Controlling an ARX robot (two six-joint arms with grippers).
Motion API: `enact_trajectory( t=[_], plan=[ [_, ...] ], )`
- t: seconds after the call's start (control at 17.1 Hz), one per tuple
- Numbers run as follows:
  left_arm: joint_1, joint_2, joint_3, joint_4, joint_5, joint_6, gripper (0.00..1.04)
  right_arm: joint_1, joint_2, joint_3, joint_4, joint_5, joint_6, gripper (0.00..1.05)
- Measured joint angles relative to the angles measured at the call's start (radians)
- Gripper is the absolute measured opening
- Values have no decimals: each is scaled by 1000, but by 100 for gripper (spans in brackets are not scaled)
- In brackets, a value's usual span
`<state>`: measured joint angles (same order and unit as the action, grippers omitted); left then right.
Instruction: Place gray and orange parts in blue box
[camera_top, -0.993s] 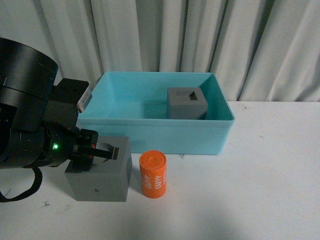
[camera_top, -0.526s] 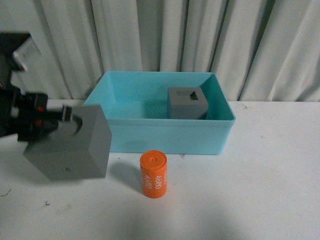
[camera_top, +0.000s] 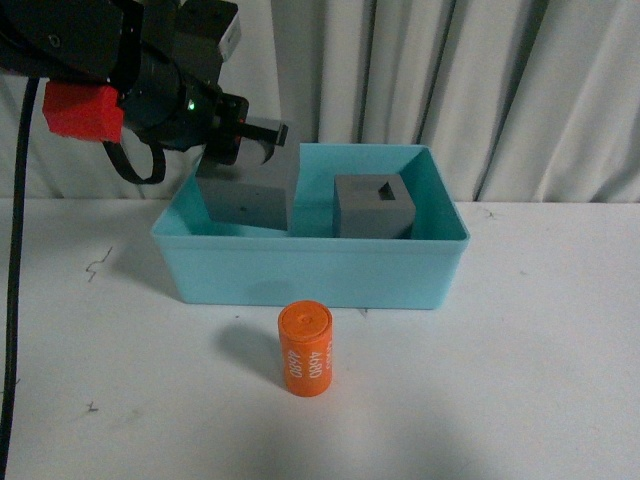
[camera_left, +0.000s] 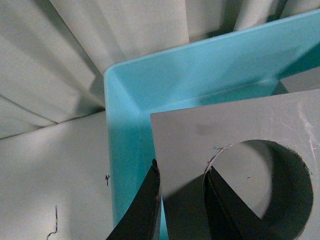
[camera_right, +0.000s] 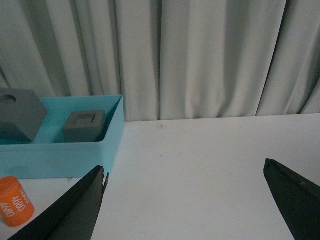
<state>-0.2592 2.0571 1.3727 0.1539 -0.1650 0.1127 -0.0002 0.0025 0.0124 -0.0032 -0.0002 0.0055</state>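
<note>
Hanging over the box (camera_top: 310, 272), the cube (camera_top: 245, 195) looks hard and light; the jaws of the left gripper (camera_top: 257, 135) pinch its wall at the round hole (camera_left: 270, 190). Jaws of the right gripper (camera_right: 185, 167) gape wide, holding nothing. The orange can (camera_top: 306, 350), on the bench (camera_top: 520, 380), looks smooth: squeeze its sides.

This looks like a robotics lab test bench. A plain white table (camera_top: 560, 380) stands before a pale pleated curtain (camera_top: 500, 90) that hangs as a backdrop along its far edge. The props are bare test pieces: a turquoise plastic bin (camera_top: 310, 275), a round-hole gray cube (camera_left: 225, 130), a square-recess gray cube (camera_top: 373, 205) and an orange cylinder (camera_top: 306, 350) with white digits. Above the table's far left corner sits a black robot arm (camera_top: 120, 60) with a red fitting (camera_top: 82, 110), a green indicator light (camera_top: 190, 103) and a loose black cable (camera_top: 14, 300).
</note>
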Motion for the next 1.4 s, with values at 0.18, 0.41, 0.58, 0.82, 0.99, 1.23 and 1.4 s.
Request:
enact_trajectory(
  t=[0.18,0.41,0.58,0.82,0.99,1.23,1.4],
  plan=[
    [1,12,0,4,1,2,20,0,0,0,0,0,0,98],
    [2,27,2,6,0,10,20,0,0,0,0,0,0,98],
    [5,43,8,10,-4,21,20,0,0,0,0,0,0,98],
    [13,73,23,10,-8,27,20,0,0,0,0,0,0,98],
    [29,76,32,7,-9,24,49,0,0,0,0,0,0,98],
    [30,12,-11,-35,46,-28,84,0,0,0,0,0,0,98],
    [29,-269,-195,-67,170,-163,97,0,0,0,0,0,0,98]
  ],
)
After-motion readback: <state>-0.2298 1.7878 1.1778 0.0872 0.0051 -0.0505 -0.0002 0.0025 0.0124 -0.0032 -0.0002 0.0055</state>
